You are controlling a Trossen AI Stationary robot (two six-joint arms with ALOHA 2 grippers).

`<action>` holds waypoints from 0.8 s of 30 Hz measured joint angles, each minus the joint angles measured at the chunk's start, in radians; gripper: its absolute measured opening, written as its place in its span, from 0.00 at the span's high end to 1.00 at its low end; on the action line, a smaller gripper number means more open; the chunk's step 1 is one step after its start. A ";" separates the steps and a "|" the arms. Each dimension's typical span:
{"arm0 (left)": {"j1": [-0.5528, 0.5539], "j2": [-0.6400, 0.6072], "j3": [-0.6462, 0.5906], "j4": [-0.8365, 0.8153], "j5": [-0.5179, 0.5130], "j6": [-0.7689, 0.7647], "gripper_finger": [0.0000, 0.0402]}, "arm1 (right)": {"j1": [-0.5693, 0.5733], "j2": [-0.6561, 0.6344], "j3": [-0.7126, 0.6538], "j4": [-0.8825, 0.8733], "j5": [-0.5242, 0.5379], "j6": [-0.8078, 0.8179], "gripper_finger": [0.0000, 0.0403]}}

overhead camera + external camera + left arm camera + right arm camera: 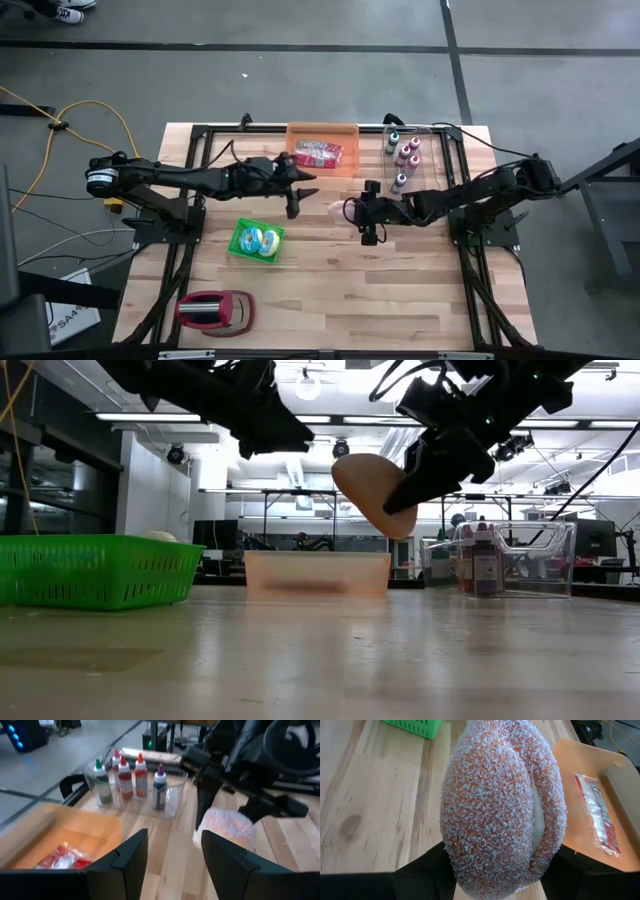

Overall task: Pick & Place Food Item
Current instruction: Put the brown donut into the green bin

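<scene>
Right now the right gripper (400, 495) is clamped on a sugar-coated doughnut (502, 805), holding it up off the table (400, 290) near the middle, just in front of the orange tray (322, 130) w/ a red packet (318, 152) in it. Left gripper (172, 852) hangs close by facing the doughnut, fingers partly apart w/ nothing between them. Green basket (258, 241) sits to the left, clear bin of bottles (405, 155) at the back right.

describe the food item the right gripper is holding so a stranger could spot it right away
Start at the orange tray at the table's far edge and come toward mid-table, where the right gripper holds a sugared donut above the wood. It is the only food in the air, pale and coated in white flakes.
</scene>
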 joint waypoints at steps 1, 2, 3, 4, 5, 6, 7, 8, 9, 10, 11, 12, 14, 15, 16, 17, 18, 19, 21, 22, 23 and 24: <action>0.000 0.000 0.000 0.008 0.000 -0.003 0.55 | 0.000 0.000 0.000 0.000 0.001 0.000 0.46; 0.000 0.000 0.000 0.009 0.000 -0.016 0.55 | 0.000 0.000 0.000 0.002 0.002 0.000 0.46; 0.000 0.000 0.000 0.004 0.000 -0.042 0.55 | 0.000 0.000 0.000 0.006 0.002 0.000 0.46; 0.000 0.000 0.000 0.001 0.000 -0.064 0.55 | 0.000 0.000 0.000 0.011 0.002 0.000 0.46; 0.000 0.000 0.000 0.002 0.000 -0.077 0.55 | 0.000 0.000 0.000 0.018 0.002 0.000 0.46; 0.000 0.000 0.000 0.003 0.000 -0.081 0.55 | 0.000 0.000 0.000 0.025 0.002 0.000 0.46; 0.000 0.000 0.000 0.000 0.000 -0.078 0.55 | 0.000 0.000 0.000 0.030 0.002 0.000 0.46; 0.000 0.000 0.000 -0.005 0.000 -0.065 0.55 | 0.000 0.000 0.000 0.034 0.002 0.000 0.46; -0.001 0.000 0.000 -0.011 0.000 -0.051 0.55 | 0.000 0.000 0.000 0.040 0.002 0.000 0.46; -0.005 0.000 0.000 -0.012 0.000 -0.042 0.55 | 0.000 0.000 0.000 0.046 0.002 0.000 0.46; -0.008 0.000 0.000 -0.010 0.000 -0.031 0.55 | 0.000 0.000 0.000 0.049 0.002 0.000 0.46; -0.012 0.000 0.000 -0.009 0.000 -0.018 0.55 | 0.000 0.000 0.000 0.050 0.002 0.000 0.46; -0.024 0.000 0.000 -0.010 0.000 0.001 0.54 | 0.000 0.000 0.000 0.050 0.002 0.000 0.46; -0.029 0.000 0.000 -0.010 0.001 0.002 0.52 | 0.000 0.000 0.000 0.049 0.002 0.000 0.46; -0.033 0.000 0.000 -0.009 0.001 0.002 0.51 | 0.000 0.000 0.000 0.050 0.002 0.001 0.46; -0.039 0.000 0.000 -0.010 0.001 0.002 0.49 | 0.000 0.000 0.000 0.050 0.002 0.001 0.46; -0.044 0.000 0.000 -0.010 0.001 0.002 0.46 | 0.000 0.000 0.000 0.050 0.002 0.001 0.46; -0.049 0.000 0.000 -0.009 0.001 0.000 0.44 | 0.000 0.000 0.000 0.050 0.002 0.001 0.46; -0.058 0.000 0.000 -0.009 0.001 -0.007 0.38 | 0.000 0.000 0.000 0.050 0.002 0.002 0.46; -0.063 0.000 0.000 -0.010 0.001 -0.010 0.36 | 0.000 0.000 0.000 0.051 0.002 0.002 0.46; -0.070 0.000 0.000 -0.010 0.000 -0.015 0.33 | 0.000 0.000 0.000 0.050 0.002 0.002 0.46; -0.076 0.000 0.000 -0.009 0.001 -0.027 0.30 | 0.000 0.000 0.000 0.051 0.002 0.002 0.46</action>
